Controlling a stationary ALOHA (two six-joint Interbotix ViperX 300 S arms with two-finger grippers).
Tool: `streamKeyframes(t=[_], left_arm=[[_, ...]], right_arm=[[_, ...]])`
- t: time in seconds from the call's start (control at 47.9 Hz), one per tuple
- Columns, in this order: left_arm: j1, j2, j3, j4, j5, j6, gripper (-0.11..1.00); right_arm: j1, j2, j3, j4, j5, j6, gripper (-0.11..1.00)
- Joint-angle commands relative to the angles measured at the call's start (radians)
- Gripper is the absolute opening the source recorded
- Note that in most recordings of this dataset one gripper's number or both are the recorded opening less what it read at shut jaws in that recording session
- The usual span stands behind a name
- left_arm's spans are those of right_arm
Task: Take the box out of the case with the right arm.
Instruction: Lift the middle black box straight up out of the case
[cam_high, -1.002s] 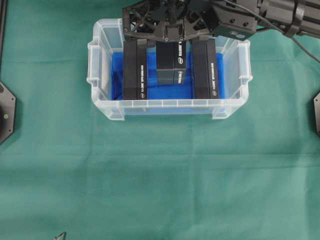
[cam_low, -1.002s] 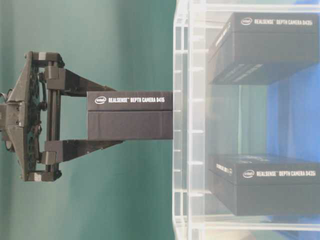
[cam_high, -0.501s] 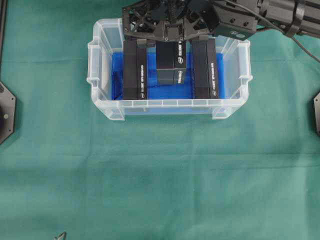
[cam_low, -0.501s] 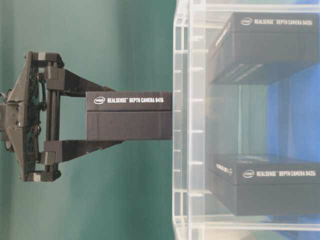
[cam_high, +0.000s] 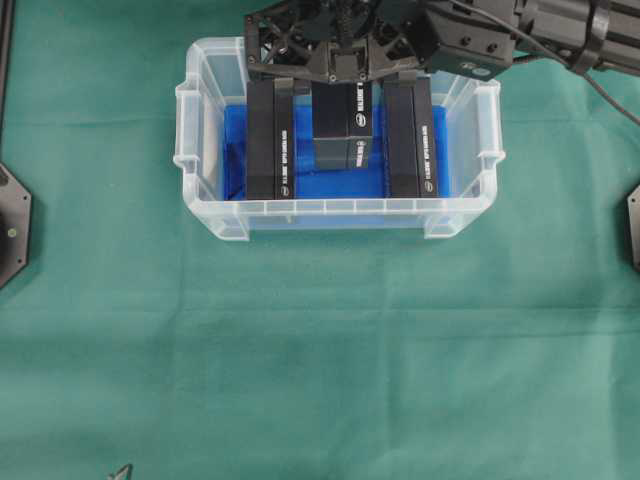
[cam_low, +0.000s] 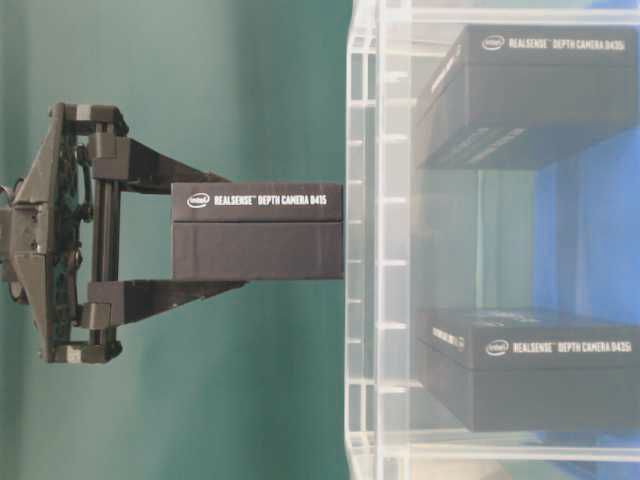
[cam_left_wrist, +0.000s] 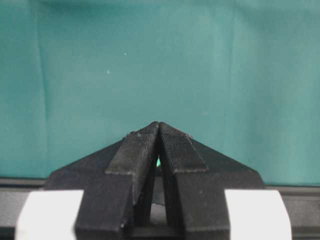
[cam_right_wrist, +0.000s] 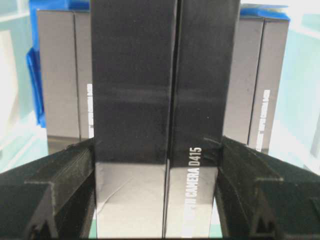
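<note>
The box (cam_low: 257, 230) I hold is matte black, long and slim, with white lettering along its lid. My right fingers (cam_low: 215, 227) clamp it on two opposite sides, one finger against each. It hangs lifted above the case (cam_high: 215, 215), over its middle, clear of the rim. The case is a see-through tub with a blue lining, and inside it two more black boxes lie, left box (cam_high: 270, 140) and right box (cam_high: 410, 140), flanking mine. My left fingers (cam_left_wrist: 159, 137) are pressed together, empty, over the green table (cam_high: 320, 350).
</note>
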Motion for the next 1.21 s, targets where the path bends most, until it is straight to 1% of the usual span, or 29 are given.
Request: streamKeyframes(t=[0.0,0.918,1.127,1.189], left_arm=[[0.003,0.005,-0.026,0.003,-0.003,0.000,0.00],[0.003,0.003,-0.026,0.003,-0.005,0.000,0.00],[0.003,0.003,-0.026,0.003,-0.003,-0.002,0.00],[0.003,0.003,-0.028,0.003,-0.003,-0.002,0.00]], right_arm=[[-0.002,-0.051,-0.031,-0.005,0.003,-0.002,0.65],[-0.002,-0.051,-0.031,-0.005,0.006,-0.003,0.65],[0.021,-0.061,-0.032,-0.006,0.006,0.006,0.65],[0.034,-0.064,-0.031,-0.005,0.008,0.021,0.65]])
